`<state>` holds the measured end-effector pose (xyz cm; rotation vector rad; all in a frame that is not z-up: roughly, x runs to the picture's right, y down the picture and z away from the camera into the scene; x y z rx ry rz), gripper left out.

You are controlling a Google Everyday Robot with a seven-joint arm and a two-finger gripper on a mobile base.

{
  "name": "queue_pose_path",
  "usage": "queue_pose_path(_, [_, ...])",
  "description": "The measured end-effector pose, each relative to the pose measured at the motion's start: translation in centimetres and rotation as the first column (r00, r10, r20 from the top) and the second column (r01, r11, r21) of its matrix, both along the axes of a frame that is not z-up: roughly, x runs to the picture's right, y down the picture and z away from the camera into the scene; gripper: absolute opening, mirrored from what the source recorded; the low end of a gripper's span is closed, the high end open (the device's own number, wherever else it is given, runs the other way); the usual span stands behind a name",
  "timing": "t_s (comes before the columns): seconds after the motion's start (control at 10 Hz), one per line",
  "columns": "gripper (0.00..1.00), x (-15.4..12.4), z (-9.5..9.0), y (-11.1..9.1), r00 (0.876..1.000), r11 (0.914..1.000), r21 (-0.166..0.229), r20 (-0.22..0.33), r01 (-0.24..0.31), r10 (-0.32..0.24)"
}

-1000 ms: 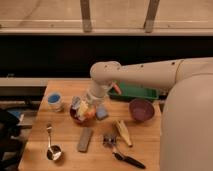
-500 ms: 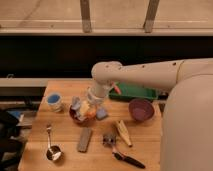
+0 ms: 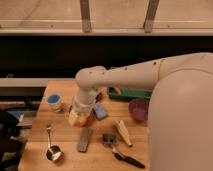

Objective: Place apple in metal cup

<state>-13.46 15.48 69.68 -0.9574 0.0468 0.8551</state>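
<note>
Gripper: mine, hanging from the wrist at left of centre in the frame, well above the desk. Closed; it appears clamped on the apple, which shows as a small orange-yellow lump at its lower left tip. The fruit appears lifted, not resting on the wood.

Metal cup: lower left of the frame, upright, its thin handle running up toward the top. Well apart from the gripper, below and to the left of it.

Other stock on the desk:
- blue-and-white cup, upper left, near my wrist
- purple bowl, right of centre
- dark grey bar, between the gripper and the bottom edge
- blue item, just right of the gripper
- pale yellow wedge and black-handled utensil, lower centre-right

Step in hand, as I judge it: grasp made, carry not yet done.

Next move calls for: carrying the apple down-left clear of the blue-and-white cup, centring over the small cup mouth, then releasing low, since a round fruit may bounce off so narrow a rim.
</note>
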Motion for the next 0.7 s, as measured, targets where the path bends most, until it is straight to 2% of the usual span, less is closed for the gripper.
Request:
queue_pose_path(0.2, [0.0, -3.2, -1.8, 3.0, 0.997, 0.9978, -0.002, 0.036, 0.066, -0.066])
queue_pose_path(0.4, [0.0, -6.0, -3.3, 5.3, 0.991, 0.9945, -0.003, 0.085, 0.105, -0.104])
queue_pose_path(0.5, [0.0, -6.8, -3.7, 5.9, 0.988, 0.9934, -0.005, 0.105, 0.115, -0.114])
queue_pose_path(0.7, [0.0, -6.5, -3.6, 5.8, 0.989, 0.9937, -0.005, 0.1, 0.112, -0.111])
